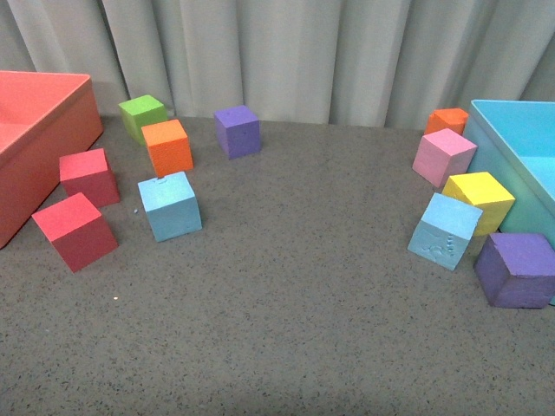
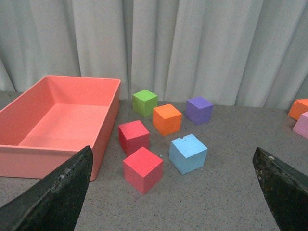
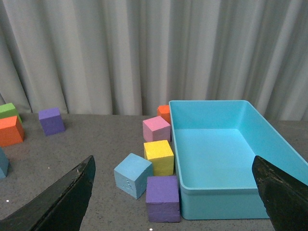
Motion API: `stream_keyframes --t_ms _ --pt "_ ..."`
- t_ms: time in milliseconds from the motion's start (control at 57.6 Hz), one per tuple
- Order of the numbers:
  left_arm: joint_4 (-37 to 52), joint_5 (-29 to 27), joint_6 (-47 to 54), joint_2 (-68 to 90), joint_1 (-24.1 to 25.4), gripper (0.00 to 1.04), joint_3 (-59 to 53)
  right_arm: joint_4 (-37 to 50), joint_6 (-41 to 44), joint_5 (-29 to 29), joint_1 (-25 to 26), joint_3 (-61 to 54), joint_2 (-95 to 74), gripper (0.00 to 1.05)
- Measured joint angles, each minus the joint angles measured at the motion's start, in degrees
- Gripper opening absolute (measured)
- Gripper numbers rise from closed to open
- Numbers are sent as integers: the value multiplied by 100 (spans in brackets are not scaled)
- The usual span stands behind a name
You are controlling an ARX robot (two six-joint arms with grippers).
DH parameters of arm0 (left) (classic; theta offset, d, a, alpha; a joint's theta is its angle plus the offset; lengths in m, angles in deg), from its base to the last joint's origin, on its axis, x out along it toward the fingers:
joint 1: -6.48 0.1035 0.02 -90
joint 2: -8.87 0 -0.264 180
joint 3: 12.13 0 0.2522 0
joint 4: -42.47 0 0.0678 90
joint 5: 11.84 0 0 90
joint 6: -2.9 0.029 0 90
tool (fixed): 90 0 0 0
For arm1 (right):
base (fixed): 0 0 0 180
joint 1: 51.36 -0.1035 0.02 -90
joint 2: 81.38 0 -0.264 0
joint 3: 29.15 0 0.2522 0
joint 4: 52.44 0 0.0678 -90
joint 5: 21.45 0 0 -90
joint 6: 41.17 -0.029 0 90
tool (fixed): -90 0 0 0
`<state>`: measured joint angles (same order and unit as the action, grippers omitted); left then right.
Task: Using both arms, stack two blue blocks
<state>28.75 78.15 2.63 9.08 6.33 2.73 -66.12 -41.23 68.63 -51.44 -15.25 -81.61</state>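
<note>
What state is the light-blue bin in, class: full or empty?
Empty. The right wrist view looks into the light-blue bin and shows only bare floor; the yellow cube sits outside its wall.

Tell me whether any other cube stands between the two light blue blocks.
No, nothing visible does. Only the grey table lies between the left blue block and the right blue block.

**Right wrist: cubes crowding the bin**

The right pincer [image 3: 172,162] is hanging over the bench [image 3: 96,144] with its jaws spread wide. A marked blue block [image 3: 133,174] is sitting just beside a yellow cube [image 3: 159,157] and a purple cube [image 3: 162,197], both hugging the light-blue bin [image 3: 221,206]. A pink cube [image 3: 156,128] is sitting behind the yellow one. A second blue block [image 3: 2,163] is peeking in, well apart.
</note>
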Motion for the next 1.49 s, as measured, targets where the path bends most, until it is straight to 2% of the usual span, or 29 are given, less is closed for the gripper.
stream_keyframes --t_ms 1493 --pt "0 -2 0 0 0 98 0 2 0 0 0 0 2 95"
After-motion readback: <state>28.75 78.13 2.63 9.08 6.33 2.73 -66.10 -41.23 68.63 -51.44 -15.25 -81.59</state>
